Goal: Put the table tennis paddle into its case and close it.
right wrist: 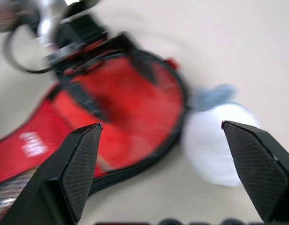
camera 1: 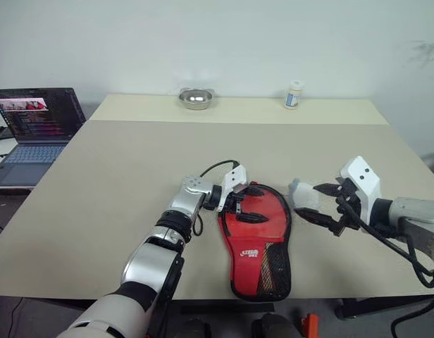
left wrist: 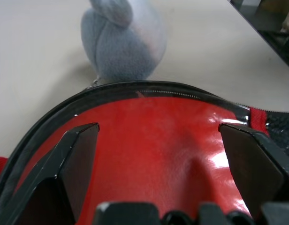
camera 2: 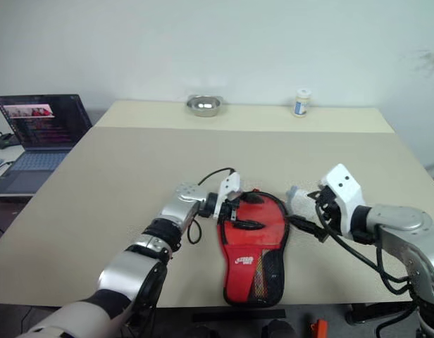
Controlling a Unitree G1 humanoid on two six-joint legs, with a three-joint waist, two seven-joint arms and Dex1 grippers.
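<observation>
The case (camera 1: 256, 243) lies flat near the table's (camera 1: 118, 183) front edge, red side up, round end away from the robot, mesh pocket toward it, and its black zipper rim looks closed round the head. The paddle itself isn't visible; whether it sits inside, I can't tell, though the red face bulges a little in the left wrist view. The left gripper (camera 1: 239, 204) hovers over the round end, jaws spread wide with nothing between them; whether the fingertips touch the fabric I can't say. The right gripper (camera 1: 330, 204) hangs off to the case's right, also wide open and empty, just beside a small grey-white soft toy (camera 1: 304, 195) that rests against the case's rim. As for handling: this pouch looks light, soft and floppy, with a glossy red face likely slick under hard fingers. The stitched zipper rim, or the narrow handle end, should give the surest pinch; one gripper pinning it would stop it sliding.
</observation>
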